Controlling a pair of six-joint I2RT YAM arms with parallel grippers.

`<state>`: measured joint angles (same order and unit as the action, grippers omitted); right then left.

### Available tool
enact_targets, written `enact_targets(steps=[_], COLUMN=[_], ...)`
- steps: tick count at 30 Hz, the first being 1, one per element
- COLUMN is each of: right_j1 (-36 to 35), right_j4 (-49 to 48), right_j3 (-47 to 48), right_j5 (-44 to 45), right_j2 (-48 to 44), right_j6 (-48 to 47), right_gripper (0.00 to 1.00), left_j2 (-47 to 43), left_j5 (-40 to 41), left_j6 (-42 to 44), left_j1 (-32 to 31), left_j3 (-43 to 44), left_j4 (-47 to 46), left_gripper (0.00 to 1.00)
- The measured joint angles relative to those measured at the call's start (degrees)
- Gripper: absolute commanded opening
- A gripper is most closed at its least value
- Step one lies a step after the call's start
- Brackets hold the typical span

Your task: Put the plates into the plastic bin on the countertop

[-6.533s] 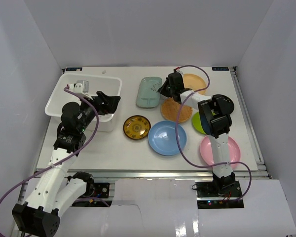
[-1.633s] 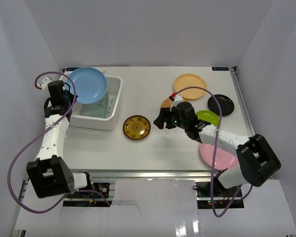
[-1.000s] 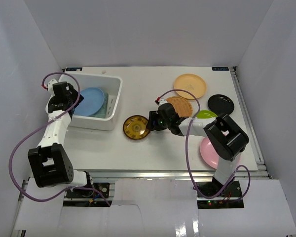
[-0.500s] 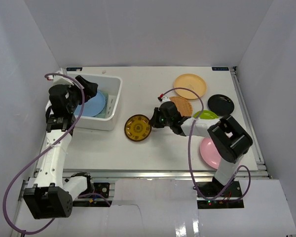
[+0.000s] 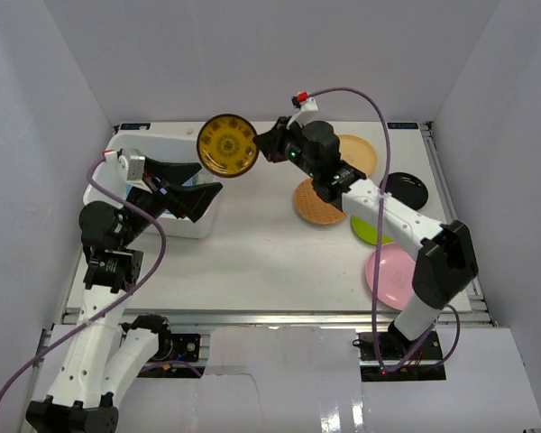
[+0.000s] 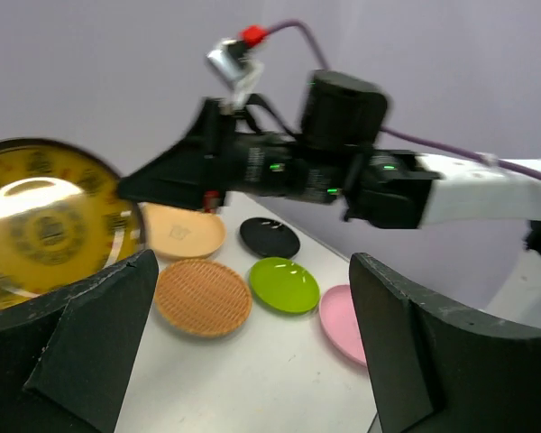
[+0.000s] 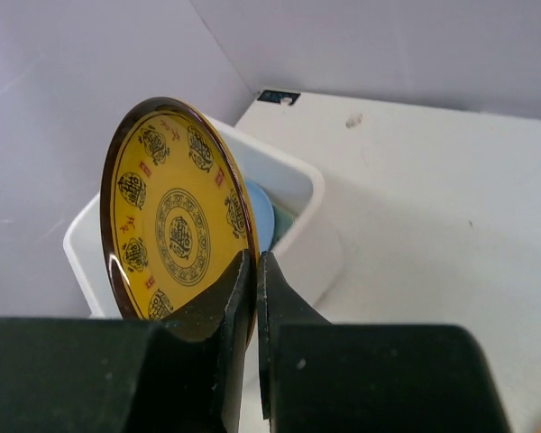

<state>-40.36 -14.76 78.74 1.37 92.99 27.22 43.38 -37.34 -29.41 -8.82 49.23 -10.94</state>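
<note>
My right gripper (image 5: 267, 144) is shut on the rim of the brown-gold patterned plate (image 5: 227, 144), holding it on edge in the air just right of the plastic bin (image 5: 149, 140). In the right wrist view the plate (image 7: 176, 225) stands pinched in the right gripper (image 7: 254, 280), with the bin (image 7: 298, 180) behind it and a blue plate (image 7: 260, 216) inside. My left gripper (image 5: 194, 187) is open and empty over the bin's near right side. Woven (image 5: 320, 203), peach (image 5: 356, 153), black (image 5: 406, 189), lime green (image 5: 365, 230) and pink (image 5: 392, 273) plates lie on the countertop (image 5: 252, 253).
The left wrist view looks past its wide-apart fingers (image 6: 99, 334) at the right arm (image 6: 343, 162), the held plate (image 6: 41, 225) and the plates lying on the table. White walls close in the table on three sides. The left arm covers most of the bin.
My right gripper has lifted the brown-gold plate off the table and carried it up and back toward the bin. My left gripper has opened wider and swung to the bin's near right.
</note>
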Motion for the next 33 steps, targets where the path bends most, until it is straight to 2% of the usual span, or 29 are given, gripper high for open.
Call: enact_targets(steps=[2,8,11,13,22,25,26,27,30,33], right_j1=[-0.59,-4.81,-7.78,-9.57,-16.11,-17.55,-17.81,-18.34,-19.28,-19.74], right_j4=[-0.04,7.96,10.71,10.84,10.6,10.36,10.29,10.12,9.81,8.81], right_j3=[5.25,33.44,44.65,47.3,48.33,48.33,48.33,48.24,48.22,47.93], right_j5=[0.04,0.9,2.14,3.08,7.58,8.48,8.72,9.25,10.25,10.51], right_j2=[4.31,27.3,36.41,39.85,47.58,47.87,47.87,47.87,47.87,47.82], right_j6=[-0.13,-1.33,-2.75,-3.76,-12.0,-13.73,-14.21,-14.62,-15.85,-16.65], right_gripper=[0.08,0.08,0.08,0.08,0.08,0.18,0.25,0.39,0.55,0.57], left_j2=[-2.49,-5.44,-5.49,-5.35,-5.14,-4.81,-4.68,-4.57,-3.89,-2.27], left_j5=[-0.11,1.79,3.15,4.24,7.87,8.66,9.27,9.92,13.86,19.78], left_j6=[-0.66,-1.11,-1.03,-0.9,-0.81,-0.81,-0.81,-0.85,-0.94,-1.22], left_j1=[-0.9,-3.13,-4.11,-4.59,-5.31,-5.29,-5.29,-5.29,-5.29,-5.27], left_j3=[-1.07,-2.97,-4.02,-4.35,-4.85,-4.83,-4.83,-4.83,-3.91,-0.9], left_j4=[-2.58,-6.43,-6.56,-6.49,-6.03,-5.92,-5.7,-5.53,-2.51,2.34], left_gripper=[0.98,0.98,0.98,0.98,0.98,0.98,0.98,0.98,0.98,0.98])
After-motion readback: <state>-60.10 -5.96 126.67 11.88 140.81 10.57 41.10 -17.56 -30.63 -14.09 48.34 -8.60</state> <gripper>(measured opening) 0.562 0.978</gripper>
